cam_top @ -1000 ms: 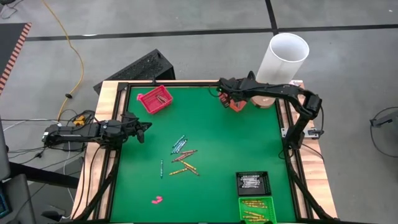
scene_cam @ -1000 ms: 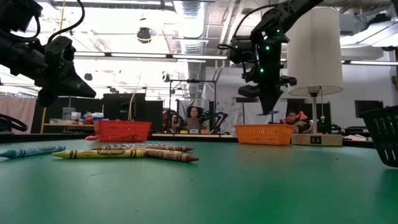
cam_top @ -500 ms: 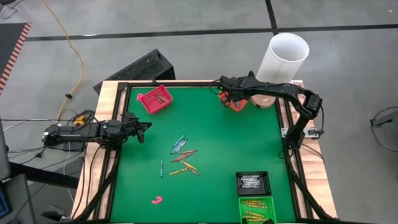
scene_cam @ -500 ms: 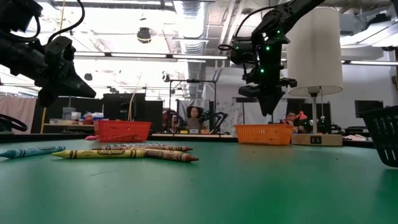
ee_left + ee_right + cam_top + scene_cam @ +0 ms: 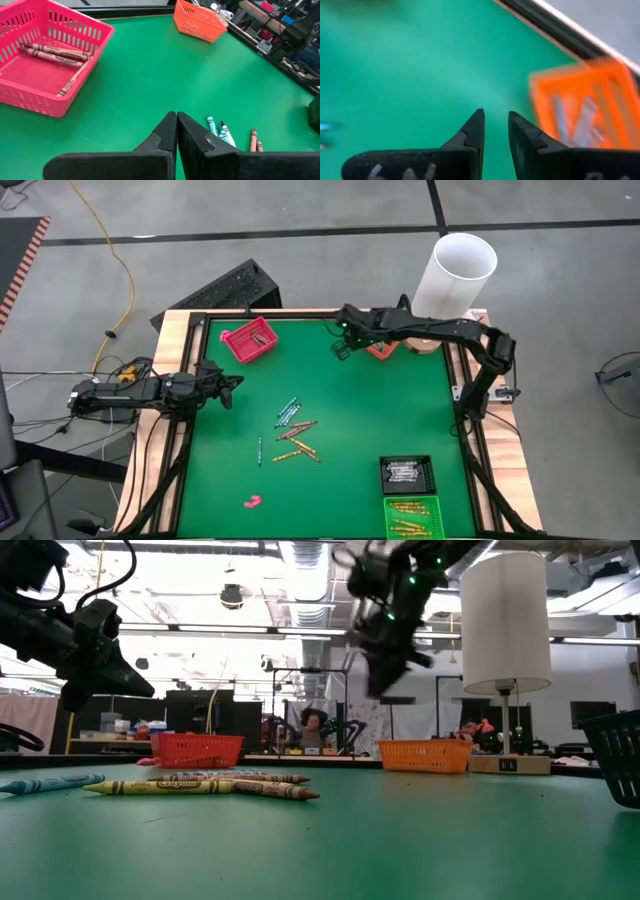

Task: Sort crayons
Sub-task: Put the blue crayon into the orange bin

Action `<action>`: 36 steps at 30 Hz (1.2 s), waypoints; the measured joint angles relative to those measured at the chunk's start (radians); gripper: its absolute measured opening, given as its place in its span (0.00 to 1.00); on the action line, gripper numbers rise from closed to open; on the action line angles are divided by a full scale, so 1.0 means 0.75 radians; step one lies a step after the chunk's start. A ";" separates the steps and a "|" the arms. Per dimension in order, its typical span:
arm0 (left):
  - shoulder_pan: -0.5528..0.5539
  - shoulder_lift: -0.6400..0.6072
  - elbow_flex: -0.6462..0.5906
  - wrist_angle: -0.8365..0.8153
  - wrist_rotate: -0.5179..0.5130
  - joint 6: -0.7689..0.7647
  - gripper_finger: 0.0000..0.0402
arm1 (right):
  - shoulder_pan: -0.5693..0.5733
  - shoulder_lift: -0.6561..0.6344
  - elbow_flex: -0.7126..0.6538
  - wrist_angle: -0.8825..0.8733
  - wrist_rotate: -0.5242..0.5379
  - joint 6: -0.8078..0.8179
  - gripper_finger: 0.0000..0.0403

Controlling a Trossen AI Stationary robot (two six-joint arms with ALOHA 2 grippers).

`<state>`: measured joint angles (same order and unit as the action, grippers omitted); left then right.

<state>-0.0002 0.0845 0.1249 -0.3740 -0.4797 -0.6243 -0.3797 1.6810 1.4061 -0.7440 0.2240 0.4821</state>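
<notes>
Several loose crayons point(image 5: 292, 430) lie flat in a small pile on the green mat mid-table, and they also show in the low view point(image 5: 200, 783) and beyond my left fingers point(image 5: 220, 131). My left gripper point(image 5: 235, 388) waits at the table's left edge, shut point(image 5: 176, 116) and holding nothing. My right gripper point(image 5: 340, 345) hovers over bare mat at the far side, just left of the orange tray point(image 5: 380, 348). It is slightly open point(image 5: 496, 117) with nothing between the fingers, and it is blurred in the low view point(image 5: 380, 685).
A pink tray point(image 5: 249, 340) with a few crayons point(image 5: 55, 52) stands at the far left. A black tray point(image 5: 407, 473) and a green tray point(image 5: 412, 515) hold crayons at the near right. A small pink lump point(image 5: 252, 501) lies near the front. A white cylinder point(image 5: 455, 275) stands to the right of the orange tray.
My right gripper has left its place over the orange tray, swinging toward the table's left edge and rising while tipping toward level. Its fingers now stand over bare mat. The crayons and trays have not moved.
</notes>
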 joint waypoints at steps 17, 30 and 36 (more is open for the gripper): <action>0.000 0.000 -0.001 0.000 0.002 -0.003 0.00 | 0.283 0.163 0.004 0.857 -0.371 -0.777 0.20; 0.000 0.000 -0.001 0.001 0.003 0.018 0.00 | 0.297 0.385 0.043 0.998 -0.514 -0.799 0.20; 0.000 0.000 -0.001 0.000 0.003 0.019 0.00 | 0.300 0.494 0.157 0.996 -0.605 -0.827 0.20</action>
<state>-0.0002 0.0845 0.1246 -0.3741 -0.4778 -0.6102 -0.1547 2.0518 1.5239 0.0033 -0.2295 -0.1381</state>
